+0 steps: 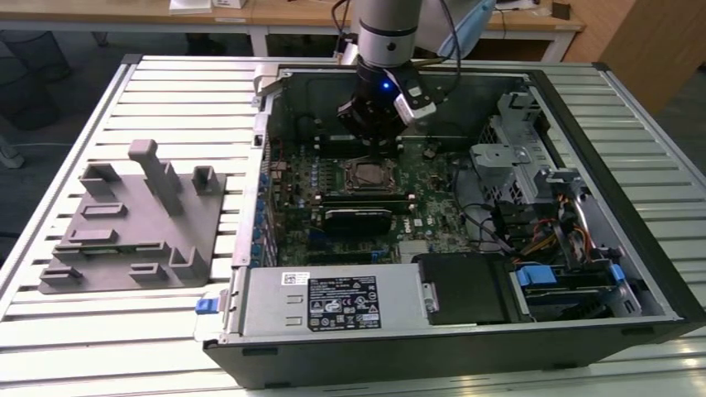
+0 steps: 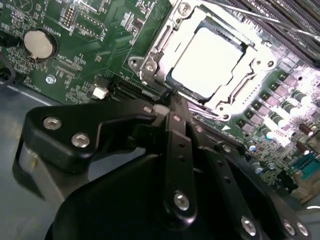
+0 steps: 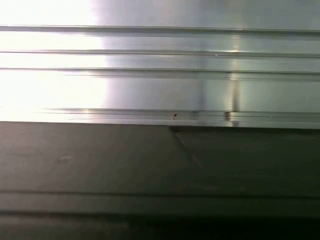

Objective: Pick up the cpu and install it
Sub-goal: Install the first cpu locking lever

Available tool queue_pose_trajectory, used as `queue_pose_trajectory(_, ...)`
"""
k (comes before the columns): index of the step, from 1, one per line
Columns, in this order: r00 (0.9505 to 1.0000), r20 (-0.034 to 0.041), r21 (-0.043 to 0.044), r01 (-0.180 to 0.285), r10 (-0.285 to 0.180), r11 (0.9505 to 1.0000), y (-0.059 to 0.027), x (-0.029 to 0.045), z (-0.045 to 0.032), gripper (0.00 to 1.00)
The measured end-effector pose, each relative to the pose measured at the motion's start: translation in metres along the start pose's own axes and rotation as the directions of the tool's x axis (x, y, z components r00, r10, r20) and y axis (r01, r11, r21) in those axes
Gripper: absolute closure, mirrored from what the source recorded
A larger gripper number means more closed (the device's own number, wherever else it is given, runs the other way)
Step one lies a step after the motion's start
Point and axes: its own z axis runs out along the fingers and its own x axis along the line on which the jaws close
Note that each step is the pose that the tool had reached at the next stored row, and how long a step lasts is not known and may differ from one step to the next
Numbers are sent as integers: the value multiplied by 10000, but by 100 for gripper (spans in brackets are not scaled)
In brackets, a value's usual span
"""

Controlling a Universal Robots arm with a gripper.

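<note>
Open computer case [image 1: 617, 207] laid on its side across the slatted metal surface [image 1: 165, 91], filling the half toward the exterior view's right edge. Laid so, presumably, to turn the motherboard [image 1: 431, 215] face up and give a clear way down from above.

Cpu [image 1: 368, 174] lying flat inside the socket frame [image 1: 349, 184], in the part of the board nearer the surface's far edge. In the second wrist view a pale, brightly lit square, cpu [image 2: 207, 57], level within the metal socket frame [image 2: 150, 65], no corner riding up. Seated in place by the look of it; the frame appears unlatched, though hard to tell.

Pincer [image 1: 375, 142] hanging straight down from the arm, just above the board and beside the socket's far side. In the second wrist view pincer [image 2: 170, 97] clenched, fingers [image 2: 176, 150] drawn together to a narrow tip with nothing between them. Tip close to the frame's edge, apart from the chip itself. Probably kept narrow to fit among the crowded parts around the socket without knocking anything.

Grey tray [image 1: 132, 223] with upright blocks near the surface's edge on the exterior view's left, close beside the case, no chip visible on it. Placed there, most likely, as an open pick-up spot.
</note>
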Motion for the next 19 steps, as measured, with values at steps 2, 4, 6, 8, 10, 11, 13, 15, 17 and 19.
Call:
queue_pose_trajectory(2, 10000, 6, -15, 0, 0, 10000, 17, -4, 8, 89)
queue_pose_trajectory(4, 10000, 6, -45, 1, -1, 10000, 14, -4, 9, 89)
queue_pose_trajectory(6, 10000, 7, -103, 0, 0, 9999, -17, -5, 12, 89)
queue_pose_trajectory(8, 10000, 5, -114, -1, 1, 9999, -74, -1, 12, 89)
queue_pose_trajectory(10, 10000, 5, -154, 0, 0, 9999, -113, 1, 13, 89)
queue_pose_trajectory(11, 10000, 4, -190, 1, -1, 9998, -119, 1, 13, 89)
queue_pose_trajectory(13, 10000, 4, -276, 1, -1, 9996, -122, 1, 13, 89)
queue_pose_trajectory(15, 10000, 3, -346, -1, 1, 9994, -122, 1, 13, 89)
queue_pose_trajectory(17, 10000, 5, -538, -8, 8, 9986, -122, 1, 14, 89)
queue_pose_trajectory(19, 10000, 3, -782, -12, 12, 9969, -122, 1, 13, 89)
